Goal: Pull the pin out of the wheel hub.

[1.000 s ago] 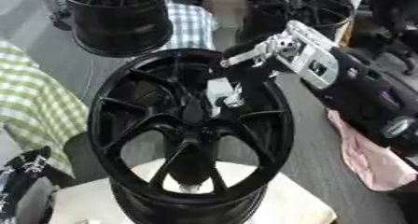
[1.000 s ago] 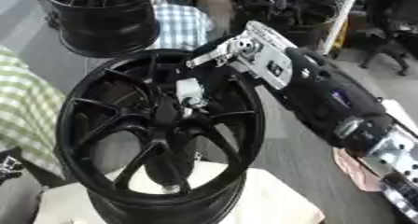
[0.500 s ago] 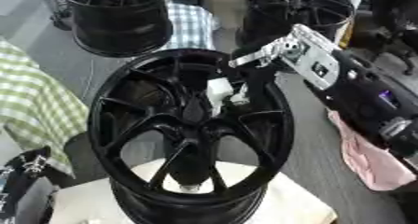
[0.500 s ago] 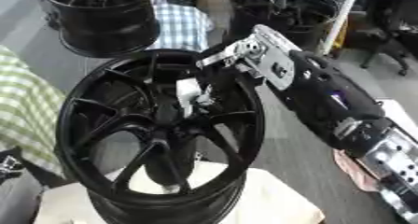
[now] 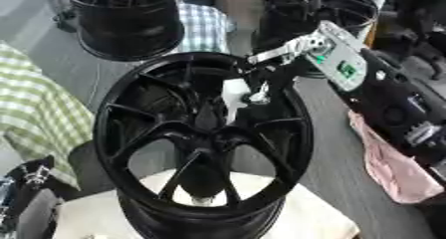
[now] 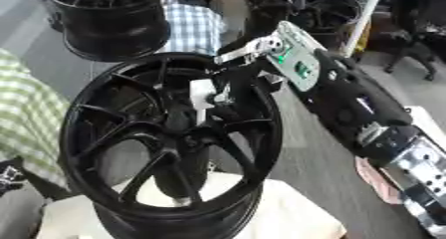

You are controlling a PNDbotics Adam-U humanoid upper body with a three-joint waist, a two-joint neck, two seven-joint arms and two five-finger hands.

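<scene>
Your right robot hand point(image 5: 261, 81) has closed in over the centre of the black wheel hub point(image 5: 205, 133), reaching from the upper right. A second ago its fingers were spread wider; now they curl round the pale pin point(image 5: 235, 94), which stands just above the dark centre boss. The pin shows a little higher than it did then, but you cannot be sure it has left its hole. By the look of it, the pull is under way, not finished.

The left eye view shows a pink cloth point(image 5: 392, 171) on the floor beside the forearm. The right eye view shows more of the arm's silver joint point(image 6: 418, 171) and sets the pin clear against a spoke. The left hand shows at the bottom-left edge of both views.
</scene>
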